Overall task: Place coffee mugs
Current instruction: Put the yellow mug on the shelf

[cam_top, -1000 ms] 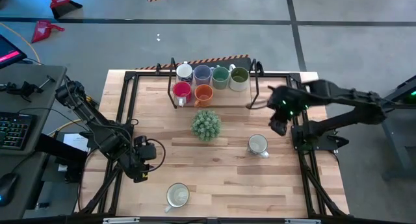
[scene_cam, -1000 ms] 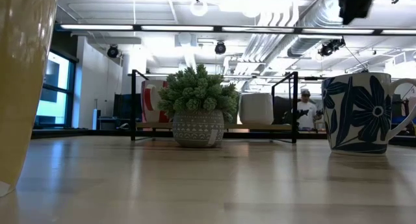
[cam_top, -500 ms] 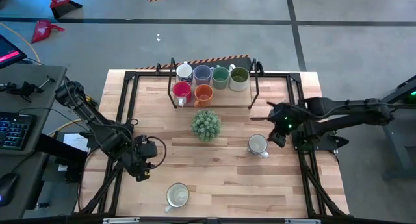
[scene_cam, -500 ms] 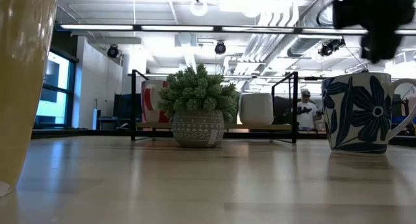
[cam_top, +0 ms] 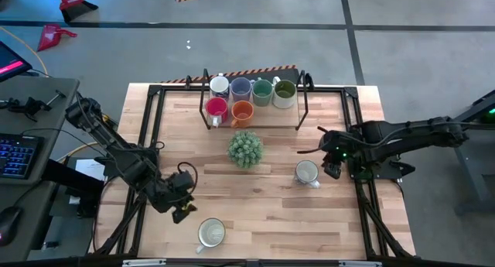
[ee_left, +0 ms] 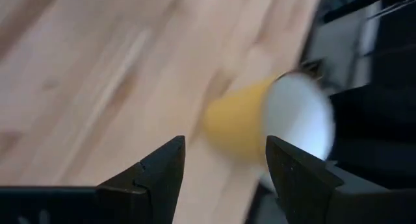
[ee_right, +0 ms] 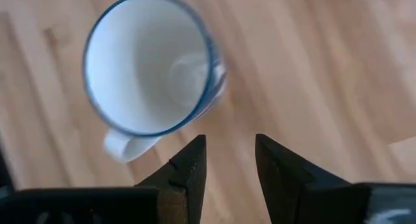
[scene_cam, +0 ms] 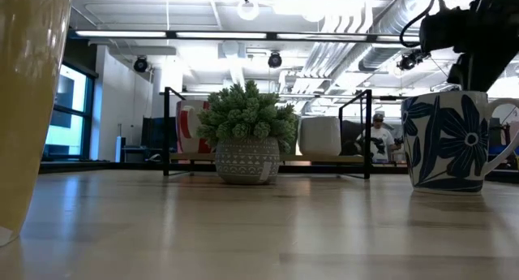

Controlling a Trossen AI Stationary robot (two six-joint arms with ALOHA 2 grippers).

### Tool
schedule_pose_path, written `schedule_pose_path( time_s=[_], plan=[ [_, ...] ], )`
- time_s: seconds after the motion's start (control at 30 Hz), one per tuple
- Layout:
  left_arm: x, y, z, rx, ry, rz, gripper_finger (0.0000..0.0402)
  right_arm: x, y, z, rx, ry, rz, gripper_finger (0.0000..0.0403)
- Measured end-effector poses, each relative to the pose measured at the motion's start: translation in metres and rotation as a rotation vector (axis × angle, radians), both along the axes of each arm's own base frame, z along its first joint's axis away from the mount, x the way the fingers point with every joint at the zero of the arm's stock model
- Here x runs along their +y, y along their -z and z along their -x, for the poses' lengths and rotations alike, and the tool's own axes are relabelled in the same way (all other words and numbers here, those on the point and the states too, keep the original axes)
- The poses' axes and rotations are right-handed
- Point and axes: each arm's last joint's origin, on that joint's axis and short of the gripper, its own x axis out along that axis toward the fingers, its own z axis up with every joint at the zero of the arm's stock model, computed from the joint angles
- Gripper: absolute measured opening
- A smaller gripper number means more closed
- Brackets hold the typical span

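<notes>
Six mugs stand in a black-framed rack [cam_top: 303, 104] at the table's far middle: white [cam_top: 220, 86], pale blue [cam_top: 240, 87], two green [cam_top: 262, 89] [cam_top: 285, 90], red [cam_top: 216, 107] and orange [cam_top: 243, 110]. A white mug with blue flowers [cam_top: 307, 172] stands on its base at the right; it also shows in the low view [scene_cam: 450, 138] and the right wrist view [ee_right: 153, 65]. A yellow mug with a white inside [cam_top: 210, 233] stands near the front edge and shows in the left wrist view [ee_left: 260, 120]. My right gripper [cam_top: 331, 168] is open, just right of the flowered mug. My left gripper [cam_top: 182, 207] is open, just left of the yellow mug.
A spiky green plant in a patterned pot [cam_top: 245, 148] stands at the table's middle, between the rack and the loose mugs. Black frame rails [cam_top: 151, 120] run along the table's left and right sides. Bare wood lies between the two loose mugs.
My right gripper has gone down and toward the table's near edge, from beside the rack to the right side of the flowered mug. My left gripper has moved toward the table's right and near edges, closer to the yellow mug. No mug has moved.
</notes>
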Motion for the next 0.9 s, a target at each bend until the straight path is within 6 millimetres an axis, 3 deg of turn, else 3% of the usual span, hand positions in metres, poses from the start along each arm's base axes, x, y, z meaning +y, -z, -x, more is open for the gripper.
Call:
schedule_pose_path(
  time_s=[0.17, 0.53, 0.9],
  plan=[
    [-0.013, 0.005, -0.025, -0.077, 0.019, 0.091, 0.0204, -0.002, 0.000, 0.000, -0.009, -0.006, 0.079, 0.0110],
    [-0.027, 0.003, -0.063, 0.143, 0.095, 0.075, 0.0178, -0.004, 0.000, 0.000, -0.013, -0.021, 0.141, 0.0110],
    [-0.035, 0.028, -0.073, 0.302, 0.053, -0.003, 0.0177, -0.004, 0.000, 0.000, -0.011, -0.026, 0.163, 0.0110]
  ],
)
